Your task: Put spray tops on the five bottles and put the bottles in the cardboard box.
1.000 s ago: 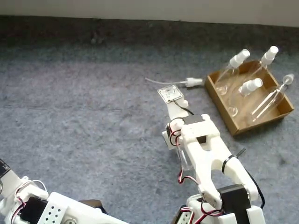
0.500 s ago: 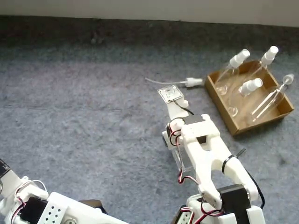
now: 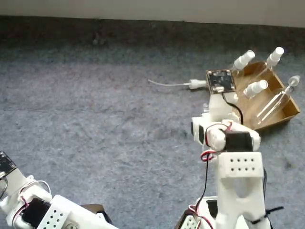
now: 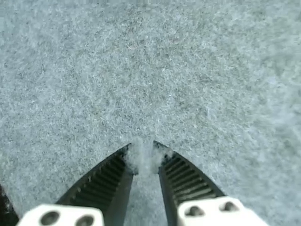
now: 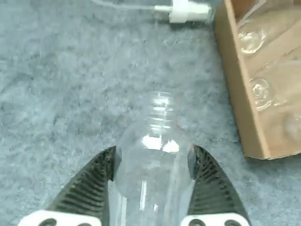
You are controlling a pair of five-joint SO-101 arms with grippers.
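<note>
We find the grey worktop [image 3: 95,119] under soft, even light, dimming to a dark band along its far edge. Shadows beside the white right arm [image 3: 240,191] are faint and loose. In the right wrist view small bright glints sit on the shoulder of the held bottle [image 5: 157,160], and the boxed bottles [image 5: 250,41] in the cardboard box [image 5: 237,99] glint as well.

Nothing legible here: no word, number or sign can be read on anything. The small circuit board [image 3: 220,81] on top of the arm by the cardboard box [image 3: 281,118] carries tiny marks, too small to make out. The clear bottle [image 5: 155,160] and the box's brown wall look plain, with no label or print that can be read.
</note>
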